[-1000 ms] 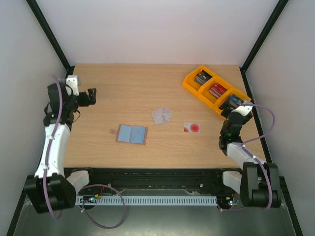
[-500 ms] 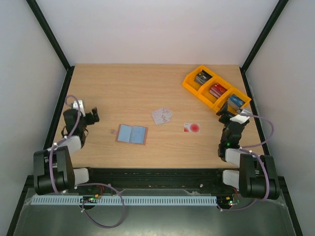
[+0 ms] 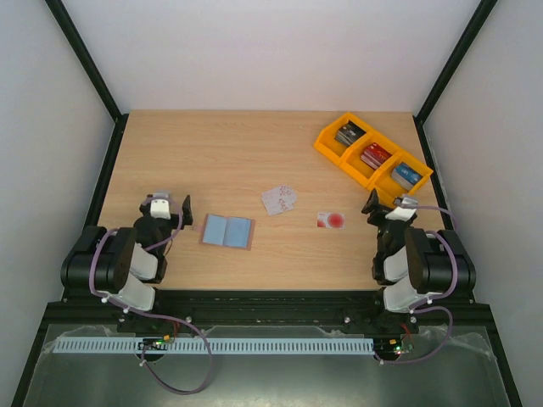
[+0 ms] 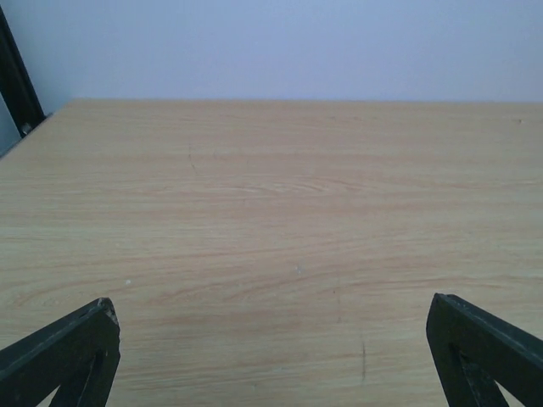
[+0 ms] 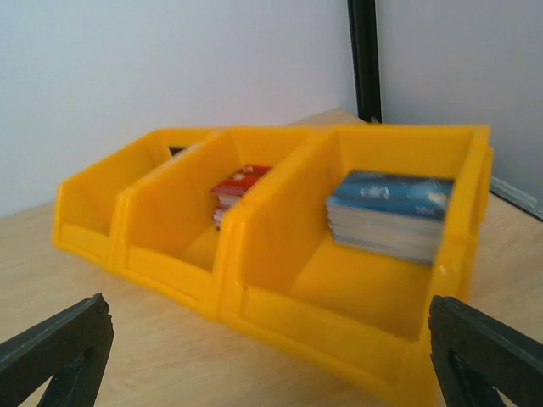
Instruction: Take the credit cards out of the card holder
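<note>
Left gripper and right gripper sit low by the near edge, jaws spread wide (nothing held). Mid-table, the card holder lies open, with the whitish credit card and red-circle credit card loose to its right and the orange bins far right.

The black-and-white jointed left arm sits folded low and tight over its base. Its black two-finger left gripper is held low and points away from the base, the dark wedge-shaped fingers spread wide apart with nothing between them. The matching black-and-white right arm is folded the same way on its own side, and its black two-finger right gripper likewise points forward, its fingers splayed wide and empty.
</note>
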You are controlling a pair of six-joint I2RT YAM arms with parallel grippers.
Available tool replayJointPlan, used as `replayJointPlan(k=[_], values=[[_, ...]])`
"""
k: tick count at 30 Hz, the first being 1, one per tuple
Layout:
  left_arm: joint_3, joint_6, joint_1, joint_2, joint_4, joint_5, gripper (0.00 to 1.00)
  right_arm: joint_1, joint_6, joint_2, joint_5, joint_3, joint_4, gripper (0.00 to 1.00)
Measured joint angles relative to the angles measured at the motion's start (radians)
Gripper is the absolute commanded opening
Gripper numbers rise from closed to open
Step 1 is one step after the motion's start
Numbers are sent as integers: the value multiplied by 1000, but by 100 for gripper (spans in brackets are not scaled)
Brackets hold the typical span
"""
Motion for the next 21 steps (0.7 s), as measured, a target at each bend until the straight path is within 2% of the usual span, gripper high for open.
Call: replayJointPlan(k=[7, 21], values=[[45, 31, -13, 6, 34, -73, 99, 0, -17, -15, -40, 147, -82, 99], [91, 31, -13, 7, -10, -138, 99, 0, -26, -15, -56, 155, -129, 99]])
